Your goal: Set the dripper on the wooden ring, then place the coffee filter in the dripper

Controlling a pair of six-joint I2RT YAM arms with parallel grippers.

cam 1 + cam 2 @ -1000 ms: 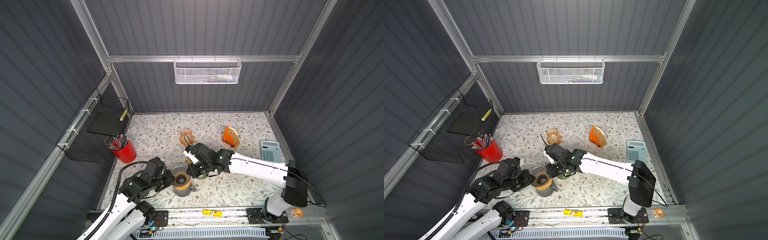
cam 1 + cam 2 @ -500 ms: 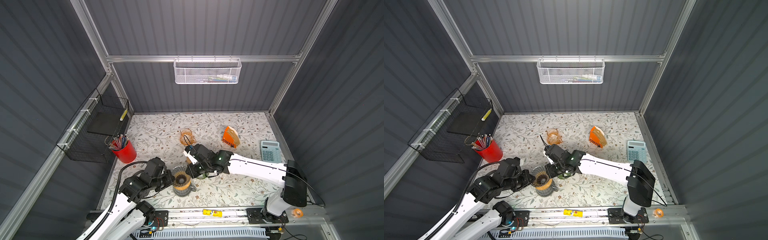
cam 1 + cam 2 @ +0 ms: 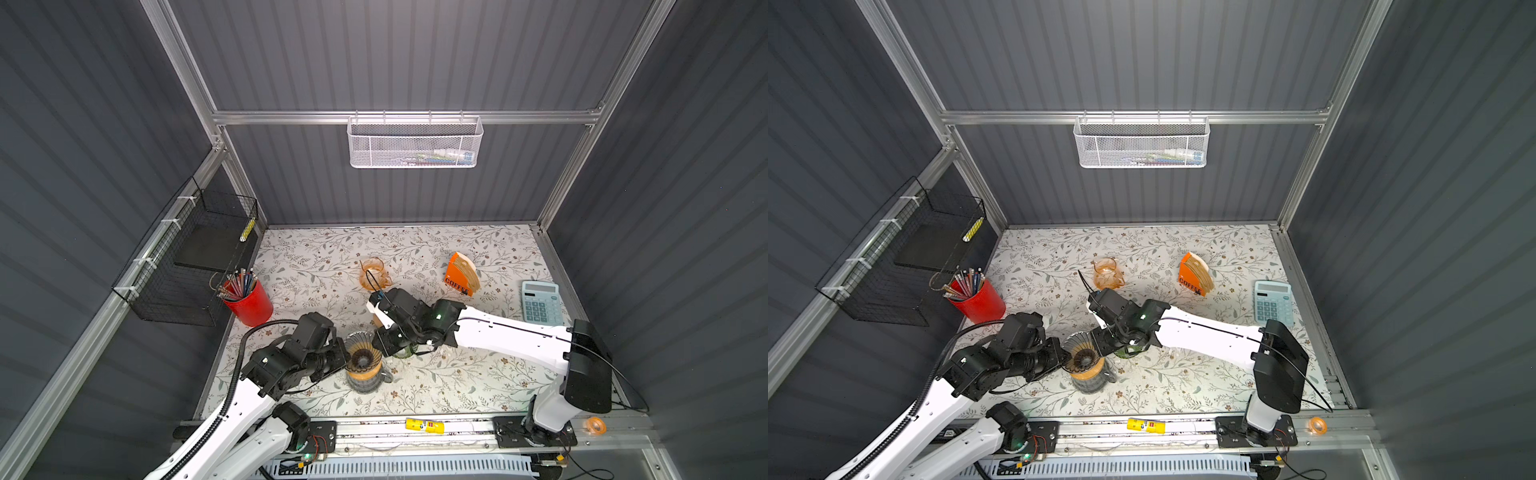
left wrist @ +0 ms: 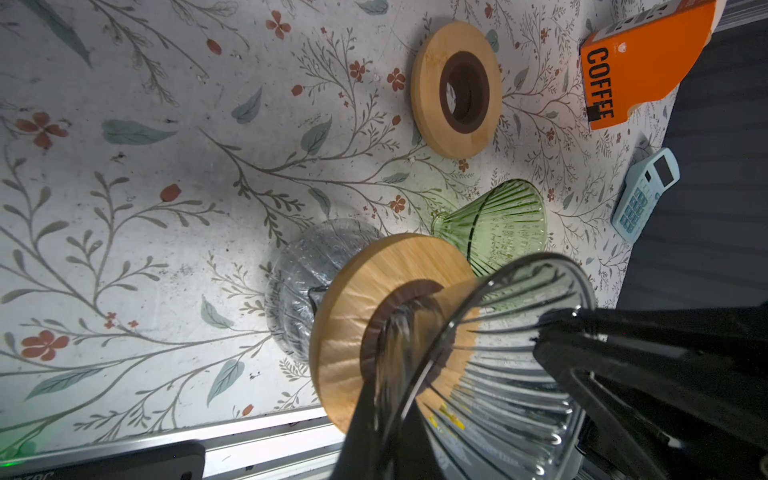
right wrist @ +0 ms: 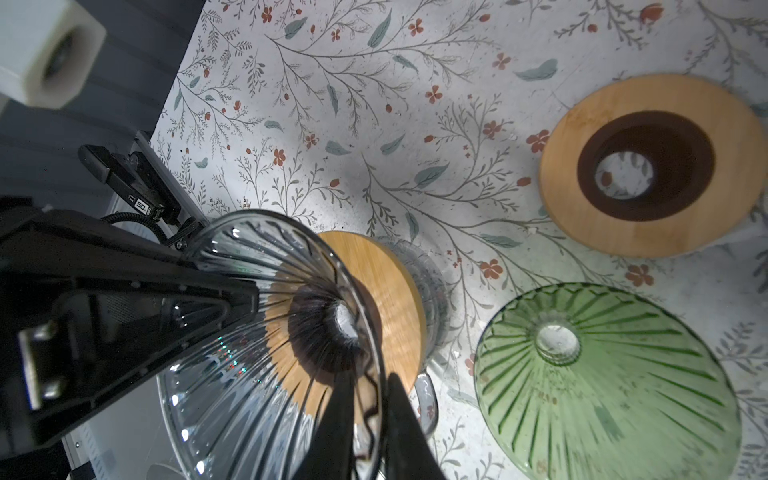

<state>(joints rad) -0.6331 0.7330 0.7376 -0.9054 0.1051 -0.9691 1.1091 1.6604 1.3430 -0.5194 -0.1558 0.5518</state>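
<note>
Clamping rim of one clear dripper (image 3: 368, 353): left end effector (image 3: 344, 360). Right end effector (image 5: 369, 376) narrow, astride same rim. One green dripper (image 5: 602, 374), two wooden rings (image 5: 648, 232).

In both top views light falls evenly from above: the surface (image 3: 478, 249) is bright with soft shadows, the grey walls (image 3: 415, 62) dim. Both wrist views bend strongly at their edges; the near glass dripper (image 4: 498, 353) is blurred, with small glints on its ribs

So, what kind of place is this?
Probably a robot test cell staged as a coffee corner: aluminium frame with grey panels, clear glass dripper, orange coffee filter box.
</note>
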